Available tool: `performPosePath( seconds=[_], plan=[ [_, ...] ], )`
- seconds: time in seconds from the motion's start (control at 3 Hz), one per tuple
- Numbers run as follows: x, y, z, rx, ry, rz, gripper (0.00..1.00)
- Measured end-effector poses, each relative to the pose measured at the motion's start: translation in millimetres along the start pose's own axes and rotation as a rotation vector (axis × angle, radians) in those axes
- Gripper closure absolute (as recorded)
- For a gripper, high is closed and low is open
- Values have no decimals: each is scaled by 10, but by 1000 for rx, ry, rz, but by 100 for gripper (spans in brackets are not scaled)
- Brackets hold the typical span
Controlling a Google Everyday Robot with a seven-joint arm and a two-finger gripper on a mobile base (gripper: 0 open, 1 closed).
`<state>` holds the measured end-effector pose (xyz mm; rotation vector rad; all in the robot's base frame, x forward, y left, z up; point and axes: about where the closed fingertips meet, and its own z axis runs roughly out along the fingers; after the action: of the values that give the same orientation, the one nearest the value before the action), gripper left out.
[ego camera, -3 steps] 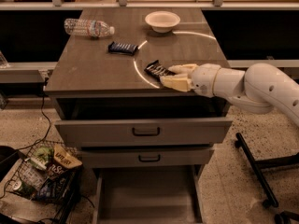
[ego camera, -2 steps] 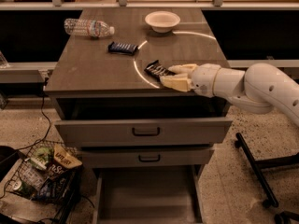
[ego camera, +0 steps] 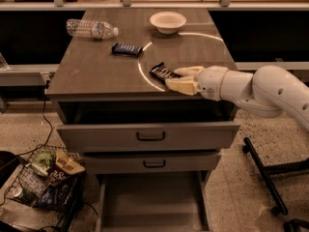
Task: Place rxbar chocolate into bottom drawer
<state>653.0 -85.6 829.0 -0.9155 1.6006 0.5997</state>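
Grey-brown cabinet top point(ego camera: 96, 76) at frame centre, the bottom drawer point(ego camera: 152, 202) pulled open at lower centre.
The dark striped rxbar chocolate point(ego camera: 163, 72) lies flat right of centre, its lettering unreadable. The white gripper point(ego camera: 173, 78) reaches in from the right, fingers point(ego camera: 182, 86) closed at the bar's end. A wire basket point(ego camera: 29, 170) at lower left holds snack bags.

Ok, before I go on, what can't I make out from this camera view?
Gripper, on the cabinet top at the chocolate bar's right end: whether it has hold of the bar, since it covers that end.
Bottom drawer: pulled out, but its front is cut off by the lower edge.
Arm: everything past the elbow is cut off by the right edge.
Bar's lettering: too small to read.
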Motion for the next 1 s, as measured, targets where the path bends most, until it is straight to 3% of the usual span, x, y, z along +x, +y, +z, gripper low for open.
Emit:
performPosePath(
  seconds=[0.33, 0.67, 1.0],
  plan=[
    [-47, -6, -22, 0, -2, -6, 100],
    [-853, -110, -403, 5, -43, -110, 100],
    [-1260, -175, -583, 8, -77, -162, 100]
  ],
)
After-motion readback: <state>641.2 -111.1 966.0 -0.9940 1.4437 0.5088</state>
